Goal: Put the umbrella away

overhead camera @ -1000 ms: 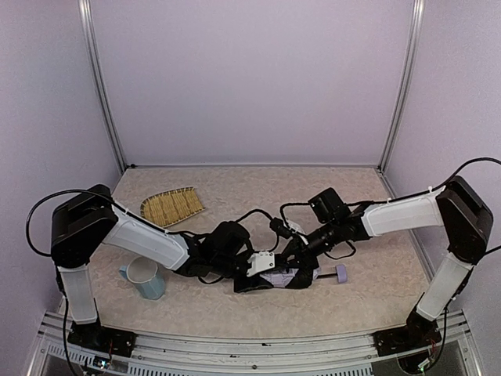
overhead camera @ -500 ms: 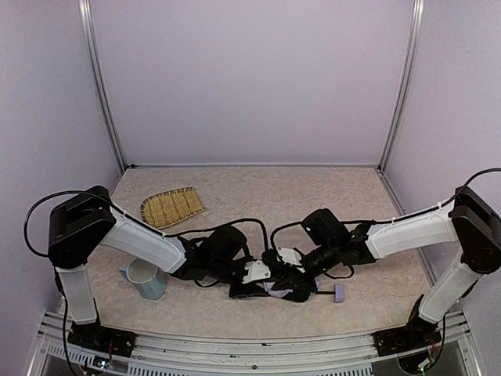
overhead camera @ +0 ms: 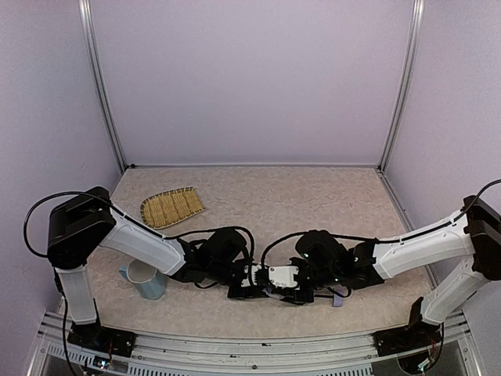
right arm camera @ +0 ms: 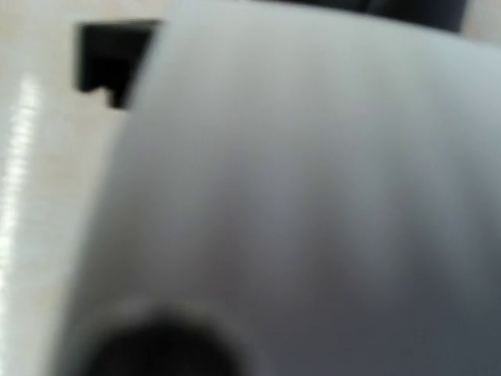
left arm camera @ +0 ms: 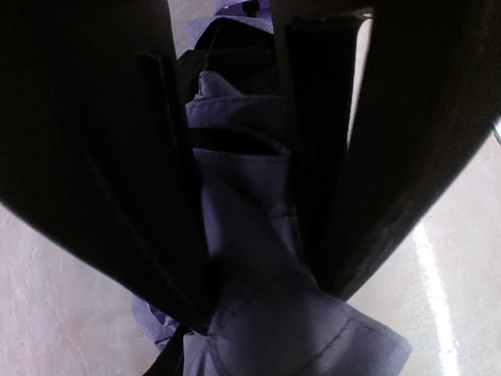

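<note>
The umbrella lies on the table near the front edge, mostly hidden under both grippers. Only its small lavender handle knob [overhead camera: 338, 300] shows clearly in the top view. My left gripper [overhead camera: 244, 288] is down on its left end. In the left wrist view that gripper [left arm camera: 262, 301] is shut on the umbrella's lavender fabric [left arm camera: 243, 235], with black lining showing further up. My right gripper [overhead camera: 301, 291] is low over the umbrella's middle, close against the left gripper. The right wrist view is filled by a blurred grey-white surface [right arm camera: 297, 196], so its jaws and any grip are hidden.
A woven bamboo tray [overhead camera: 172, 206] lies at the back left. A pale blue mug [overhead camera: 145, 278] stands by the left arm's base. Black cables loop over the table around both wrists. The metal front rail [overhead camera: 250, 345] runs just in front of the umbrella.
My right arm has swung towards the front edge, dropping low against the left gripper. The umbrella and its knob have shifted towards the front. The left gripper has kept its hold.
</note>
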Motion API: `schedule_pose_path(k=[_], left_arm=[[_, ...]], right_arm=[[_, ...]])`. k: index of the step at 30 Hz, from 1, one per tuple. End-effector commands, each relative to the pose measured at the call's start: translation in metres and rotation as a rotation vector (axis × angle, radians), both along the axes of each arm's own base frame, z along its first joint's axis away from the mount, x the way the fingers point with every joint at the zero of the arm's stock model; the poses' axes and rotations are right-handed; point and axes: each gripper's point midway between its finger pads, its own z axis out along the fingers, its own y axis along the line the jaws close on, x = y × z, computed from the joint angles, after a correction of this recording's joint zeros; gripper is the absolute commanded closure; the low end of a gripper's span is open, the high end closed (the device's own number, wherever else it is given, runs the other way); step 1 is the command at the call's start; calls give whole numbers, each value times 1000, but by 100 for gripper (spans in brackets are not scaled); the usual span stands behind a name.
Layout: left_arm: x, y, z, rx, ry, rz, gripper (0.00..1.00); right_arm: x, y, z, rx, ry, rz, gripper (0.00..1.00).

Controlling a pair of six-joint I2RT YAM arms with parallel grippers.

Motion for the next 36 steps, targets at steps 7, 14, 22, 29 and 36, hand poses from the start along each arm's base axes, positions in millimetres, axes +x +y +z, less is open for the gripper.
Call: schedule_pose_path(k=[7,14,22,29,36], left_arm=[[41,71,-64,240,58,388,100],[29,70,-58,211,32,320,100],[34,65,-62,229,28,361,100],[34,70,-59,203,-8,384,100],[7,70,-63,256,33,233,100]], right_arm=[[-65,-25,-36,-190,-78,218,68],[-69,-30,-28,-160,-108,258,67],[-65,-11,-17,-110,-93,226,67],[-31,-7,94,303,158,-21,65],[87,-57,132,373,385,-448,44]])
